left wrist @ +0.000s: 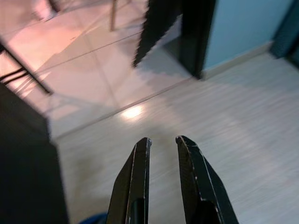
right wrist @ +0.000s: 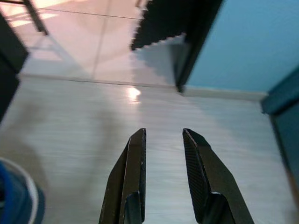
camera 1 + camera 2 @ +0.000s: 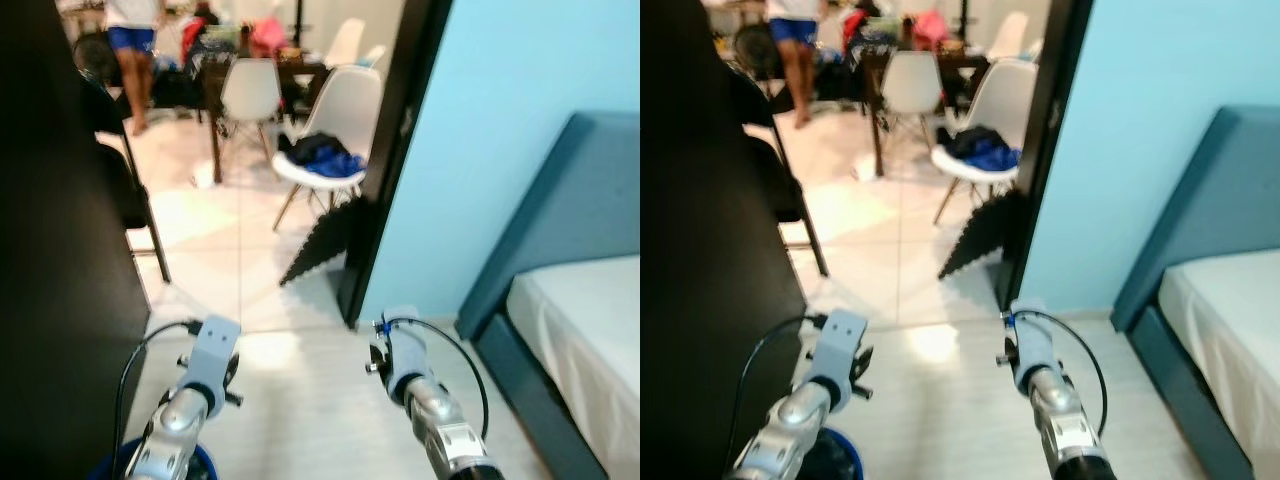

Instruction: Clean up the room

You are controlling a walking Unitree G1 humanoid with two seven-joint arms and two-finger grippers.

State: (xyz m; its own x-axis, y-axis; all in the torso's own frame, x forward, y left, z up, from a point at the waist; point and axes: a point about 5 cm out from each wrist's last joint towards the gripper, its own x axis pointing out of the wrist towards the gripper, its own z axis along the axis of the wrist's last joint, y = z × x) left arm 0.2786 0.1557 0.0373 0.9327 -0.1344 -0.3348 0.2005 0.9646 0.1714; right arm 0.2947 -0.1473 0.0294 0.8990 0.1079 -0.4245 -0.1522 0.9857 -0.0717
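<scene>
I stand on a pale wood floor just inside a doorway. My left arm and right arm reach forward low in front of me. In the left wrist view my left gripper is open over bare floor, nothing between its fingers. My right gripper is open too, above the same floor. A round blue object with a pale rim lies on the floor under my left arm. Blue and dark clothes are heaped on a white chair in the far room.
A dark cabinet walls off my left. The blue bed and the light blue wall close my right. A black foam mat leans by the door frame. Beyond are a table, chairs and a person.
</scene>
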